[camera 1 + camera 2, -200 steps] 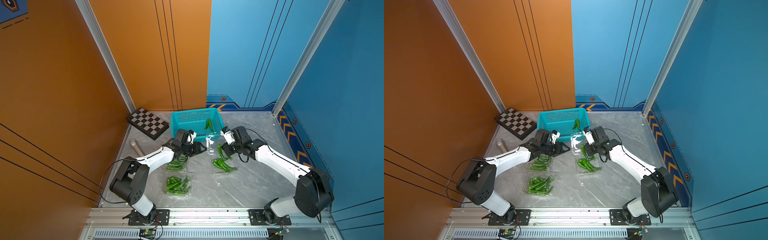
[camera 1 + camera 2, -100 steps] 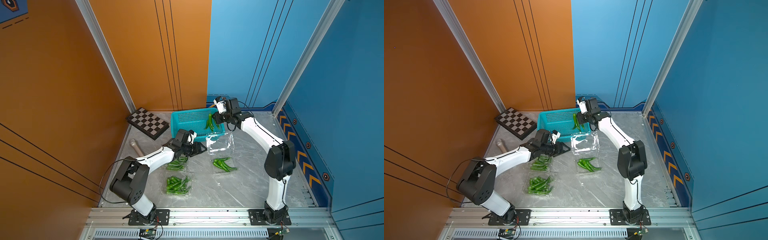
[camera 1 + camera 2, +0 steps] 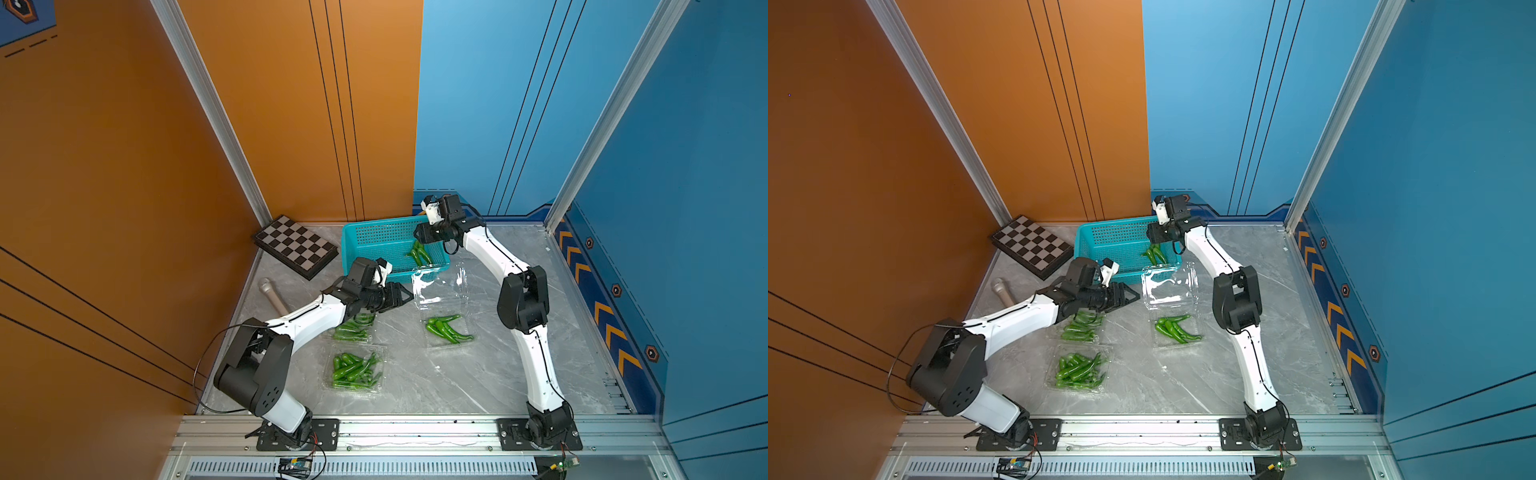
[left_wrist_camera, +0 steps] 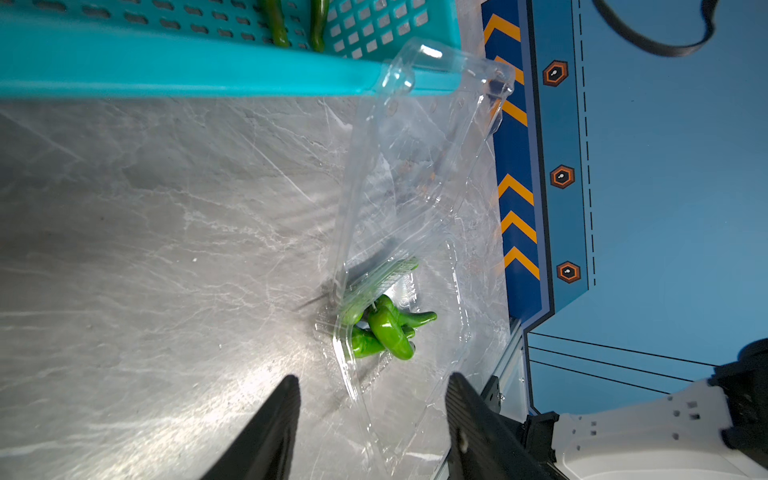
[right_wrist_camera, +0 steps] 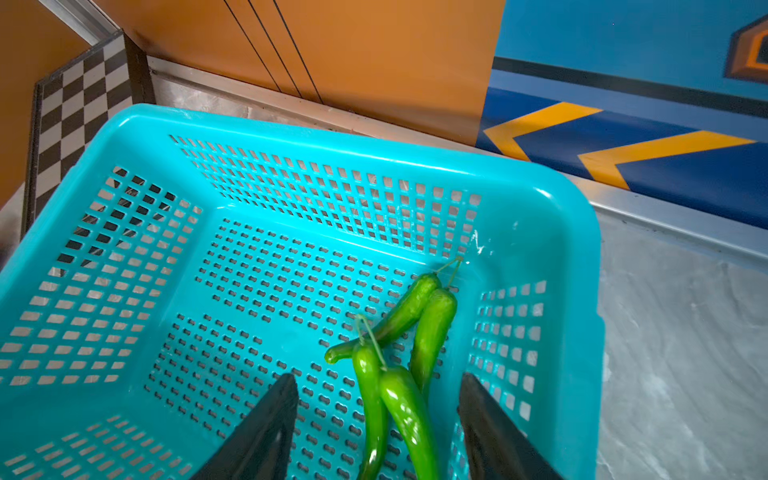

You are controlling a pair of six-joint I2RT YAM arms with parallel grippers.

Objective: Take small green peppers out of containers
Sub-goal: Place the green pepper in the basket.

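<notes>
Holding peppers (image 3: pixel 446 330), three containers (image 3: pixel 440 291) (four more in basket (image 3: pixel 374 235)), left end effector (image 3: pixel 406 296), right end effector (image 5: pixel 378 376) spread, empty

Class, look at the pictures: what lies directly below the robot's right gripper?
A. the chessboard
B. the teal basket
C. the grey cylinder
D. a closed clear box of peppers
B: the right wrist view shows the right gripper, jaws apart and holding nothing, above the teal basket, with green peppers lying on the basket's floor.
</notes>
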